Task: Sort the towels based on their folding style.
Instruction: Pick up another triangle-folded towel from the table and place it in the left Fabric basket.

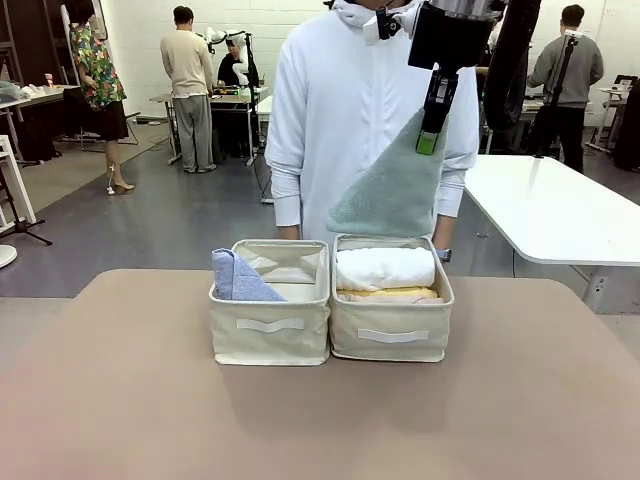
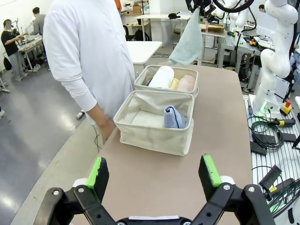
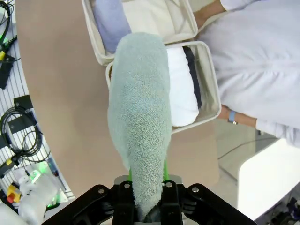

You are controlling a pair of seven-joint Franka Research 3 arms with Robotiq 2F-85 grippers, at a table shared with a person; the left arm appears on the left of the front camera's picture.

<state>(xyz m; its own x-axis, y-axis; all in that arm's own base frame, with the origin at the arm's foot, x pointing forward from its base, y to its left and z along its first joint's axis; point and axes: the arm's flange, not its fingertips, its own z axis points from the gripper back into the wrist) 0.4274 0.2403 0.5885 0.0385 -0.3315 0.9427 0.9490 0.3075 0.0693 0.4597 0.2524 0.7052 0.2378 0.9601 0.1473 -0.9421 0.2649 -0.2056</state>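
Two cream fabric baskets sit side by side, touching, mid-bench in the front view: the left basket (image 1: 270, 330) and the right basket (image 1: 391, 325). Up high, the right pincer (image 1: 430, 135) is clamped on the tip of the grey-green cone-folded terry towel (image 1: 393, 190), which hangs clear above the right basket, in front of the person in a white coat (image 1: 350, 110). Down in the left basket, the lavender-blue cone-folded towel (image 1: 238, 278) leans at the left wall. The right basket holds the white rolled towel (image 1: 385, 268) with the yellow rolled towel (image 1: 390, 295) in front of it.

Over to the left wrist view: the left pincer (image 2: 154, 174) hovers above the brown bench (image 2: 225, 122), its green-padded fingers (image 2: 98, 172) spread wide, nothing between them. Ahead, the near basket carries the lavender-blue towel; the far one shows white, yellow and the pink rolled towel (image 2: 186, 83). The grey-green towel dangles beyond, above the far basket.

Right wrist view now, looking straight down: the right pincer (image 3: 147, 206) is closed tight on the grey-green towel, which drapes away over both baskets. Beside the white roll, against the basket wall nearest the person, lies the dark grey rolled towel (image 3: 192, 75), a narrow strip of it showing.
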